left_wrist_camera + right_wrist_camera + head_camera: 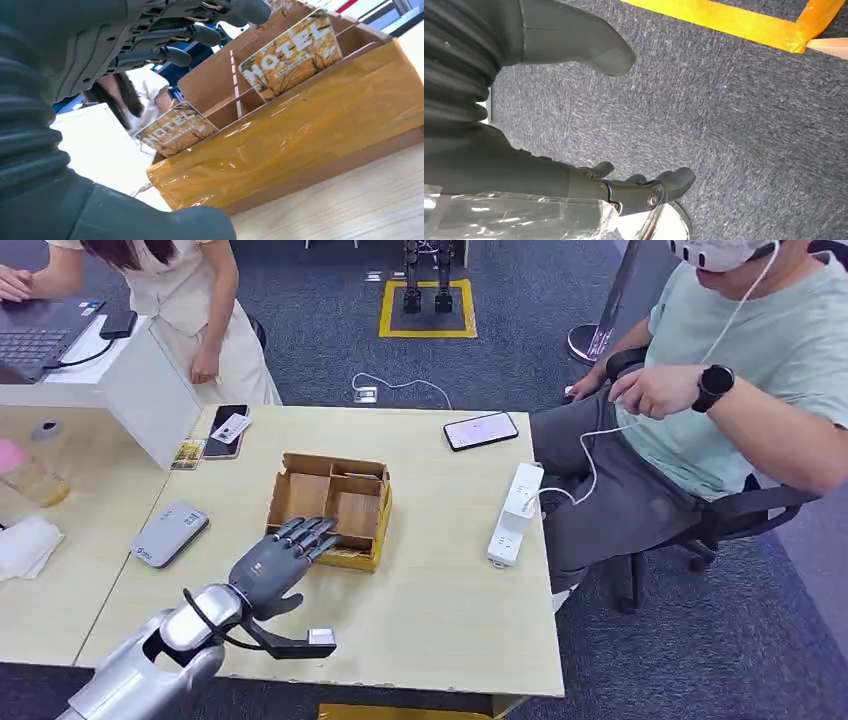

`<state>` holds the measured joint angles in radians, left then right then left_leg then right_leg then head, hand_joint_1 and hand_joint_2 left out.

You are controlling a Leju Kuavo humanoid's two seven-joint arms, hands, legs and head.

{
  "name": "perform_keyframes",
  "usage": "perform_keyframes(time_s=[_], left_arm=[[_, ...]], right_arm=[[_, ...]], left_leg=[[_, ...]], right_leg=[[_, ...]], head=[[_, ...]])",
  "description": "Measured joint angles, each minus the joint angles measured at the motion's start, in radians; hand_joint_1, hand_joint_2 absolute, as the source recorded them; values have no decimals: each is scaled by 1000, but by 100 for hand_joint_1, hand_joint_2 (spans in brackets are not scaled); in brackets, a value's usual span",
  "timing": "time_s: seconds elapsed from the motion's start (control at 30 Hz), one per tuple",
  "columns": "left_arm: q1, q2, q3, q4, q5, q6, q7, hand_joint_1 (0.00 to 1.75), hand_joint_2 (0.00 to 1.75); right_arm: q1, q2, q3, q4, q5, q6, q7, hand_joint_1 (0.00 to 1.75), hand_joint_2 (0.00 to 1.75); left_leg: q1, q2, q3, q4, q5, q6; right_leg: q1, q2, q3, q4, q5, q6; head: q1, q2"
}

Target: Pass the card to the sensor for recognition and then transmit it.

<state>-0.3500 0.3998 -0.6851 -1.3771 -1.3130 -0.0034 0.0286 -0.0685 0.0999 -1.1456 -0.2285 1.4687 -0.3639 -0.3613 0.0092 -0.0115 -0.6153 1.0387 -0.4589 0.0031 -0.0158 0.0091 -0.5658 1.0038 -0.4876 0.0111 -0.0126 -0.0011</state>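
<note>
The left hand hovers over the near left corner of the cardboard box on the desk, its fingers spread apart and holding nothing. In the left wrist view, two "HOTEL" cards stand tilted in separate compartments of the box, one card nearer the hand and the other card further along, and in the head view a grey sensor lies on the desk to the box's left. The right hand hangs above the carpeted floor, fingers loosely apart and empty.
</note>
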Motion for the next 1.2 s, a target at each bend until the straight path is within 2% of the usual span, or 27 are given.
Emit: perform_keyframes(time_s=[0.5, 0.73, 1.2], left_arm=[[11, -11, 35, 16, -6, -5, -11, 0, 175], [12, 6, 52, 16, 35, -35, -53, 0, 175], [12, 23, 59, 15, 48, -40, -62, 0, 175]], right_arm=[[0, 0, -4, 0, 0, 0, -3, 0, 175], [0, 0, -5, 0, 1, 0, -6, 0, 175], [0, 0, -5, 0, 1, 1, -7, 0, 175]], left_leg=[[0, 0, 0, 0, 0, 0], [0, 0, 0, 0, 0, 0], [0, 0, 0, 0, 0, 0]], right_leg=[[0, 0, 0, 0, 0, 0], [0, 0, 0, 0, 0, 0], [0, 0, 0, 0, 0, 0]], head=[[0, 0], [0, 0], [0, 0]])
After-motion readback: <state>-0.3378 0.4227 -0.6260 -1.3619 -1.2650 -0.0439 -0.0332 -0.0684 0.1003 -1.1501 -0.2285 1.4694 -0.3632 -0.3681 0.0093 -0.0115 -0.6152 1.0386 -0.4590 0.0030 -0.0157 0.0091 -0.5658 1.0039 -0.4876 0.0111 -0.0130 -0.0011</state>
